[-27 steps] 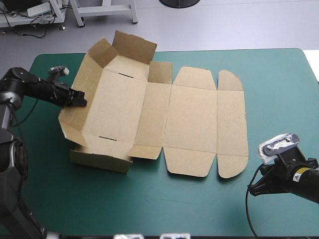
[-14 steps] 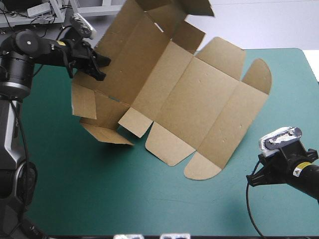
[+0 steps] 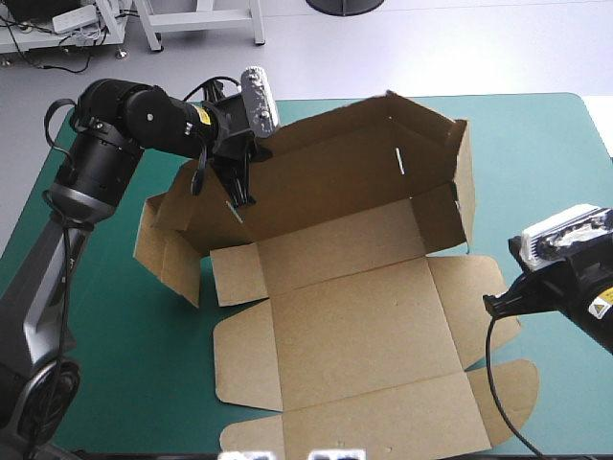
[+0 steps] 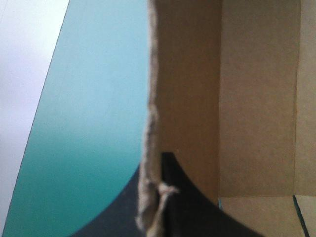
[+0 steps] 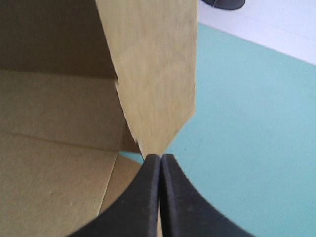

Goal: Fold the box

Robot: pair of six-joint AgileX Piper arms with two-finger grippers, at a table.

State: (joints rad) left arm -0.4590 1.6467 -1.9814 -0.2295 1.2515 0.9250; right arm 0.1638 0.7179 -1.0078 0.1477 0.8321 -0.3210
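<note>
Brown board, mostly unfolded: the box sat on the worktop, from about the centre down to the near edge. Wide panels lay flat on the teal-green cover, with a rounded flap sticking out at either side near that edge. The far long wall stood raised and leaning, with a short slot cut into it toward its right end. The end wall at that end was turned in toward the flat panels. At the wall's left end the flaps hung bent and loose.

Left tool came in from the far-left corner and pinched the upper edge of the long wall near its left end. Left wrist view confirmed it: the raw board edge ran straight down between the black fingers, one on each face, all but pressed together on the sheet. Inner face of the box was on one side of that edge, teal-green cover on the other.

Right tool was held well above the right side of the worktop, just beside the box's right-hand flap. Right wrist view: fingers pressed together into one point, no board seen between them. A raised brown flap tapered down to a corner right at the tip. Couldn't tell whether tip and corner touched.
</note>
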